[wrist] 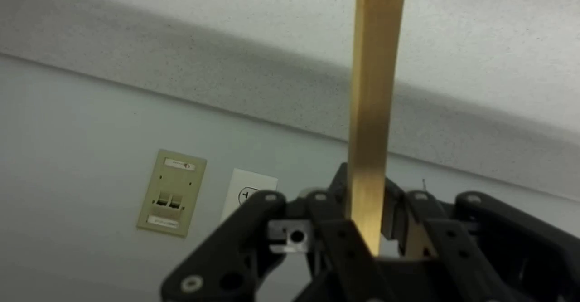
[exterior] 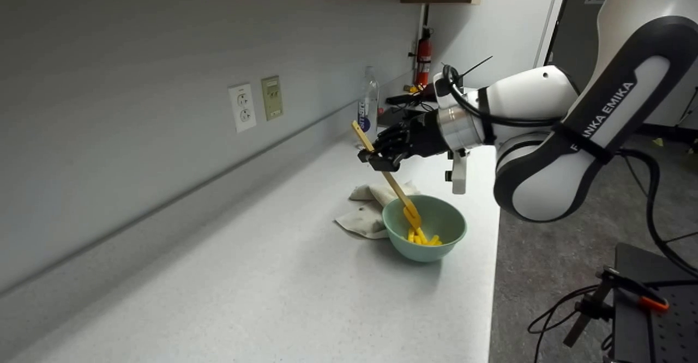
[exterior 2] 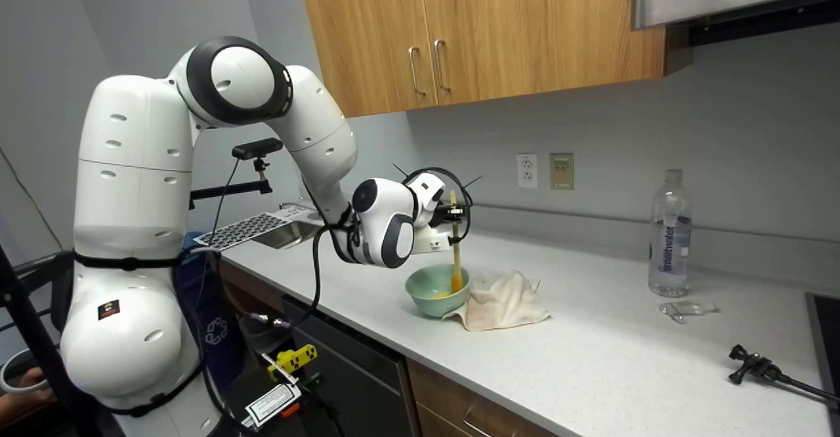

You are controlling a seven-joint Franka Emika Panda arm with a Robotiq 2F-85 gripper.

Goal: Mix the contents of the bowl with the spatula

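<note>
The spatula (exterior: 393,184) is pinched tight by its wooden handle in the pincer (exterior: 377,158), higher than the mint-green bowl (exterior: 447,218). It is likely held that high so the pincer is kept clear of the bowl. The yellow head (exterior: 413,216) is tipped down inside the bowl, by the yellow food pieces (exterior: 428,240), probably so they can be stirred. The bowl is set lower than the pincer, beside a beige cloth (exterior: 371,218)
</note>
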